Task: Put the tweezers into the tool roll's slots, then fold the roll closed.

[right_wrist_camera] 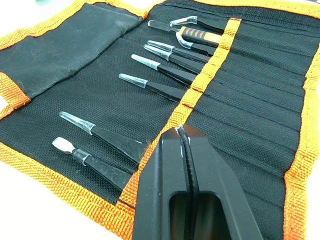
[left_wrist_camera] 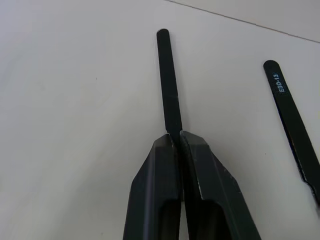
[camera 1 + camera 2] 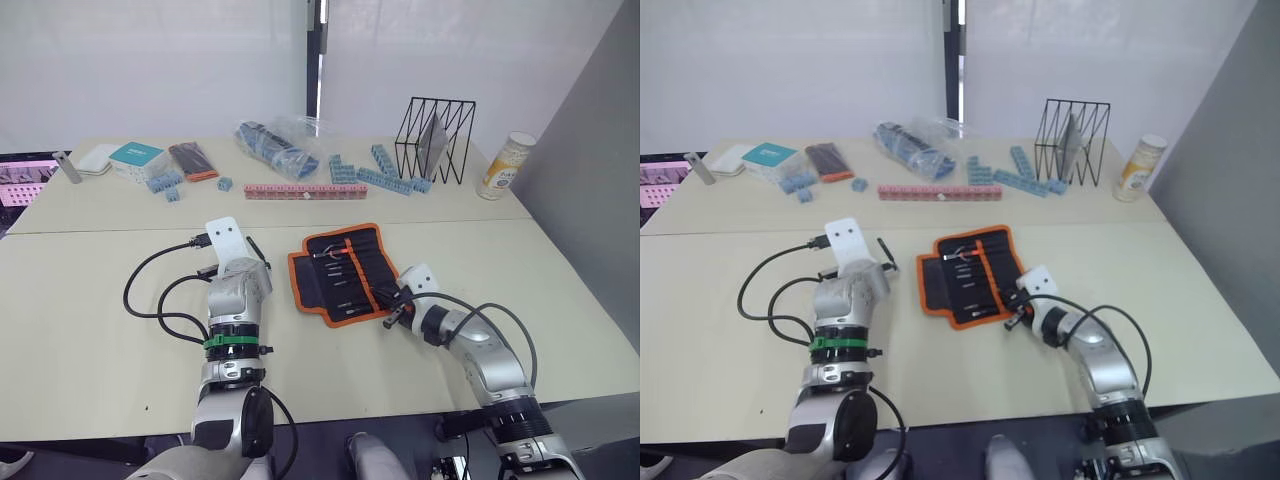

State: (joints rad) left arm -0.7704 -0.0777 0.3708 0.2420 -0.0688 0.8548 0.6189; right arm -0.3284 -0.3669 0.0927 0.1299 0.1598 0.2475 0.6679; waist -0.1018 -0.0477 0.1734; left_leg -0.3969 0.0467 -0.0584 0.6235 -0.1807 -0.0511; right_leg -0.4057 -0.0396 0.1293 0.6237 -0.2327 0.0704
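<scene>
The tool roll (image 3: 340, 272) lies open on the table, black with orange trim and an orange inner strip (image 1: 200, 80). Several tweezers (image 1: 160, 89) with clear tip caps sit in its slots (image 1: 240, 95). My right gripper (image 1: 181, 131) is shut, its tips over the orange strip at the roll's near right edge (image 3: 392, 305). Left of the roll, my left gripper (image 2: 175, 137) is shut on one black tweezers (image 2: 167, 75) lying flat on the table. Another loose tweezers (image 2: 292, 117), marked ESD-13, lies beside it.
Along the table's far side are a pink block strip (image 3: 305, 190), blue blocks (image 3: 385, 172), a plastic bag (image 3: 280, 145), a black wire rack (image 3: 435, 140), a can (image 3: 505, 165) and small boxes (image 3: 135, 158). Black cables (image 3: 160, 290) loop beside my left arm.
</scene>
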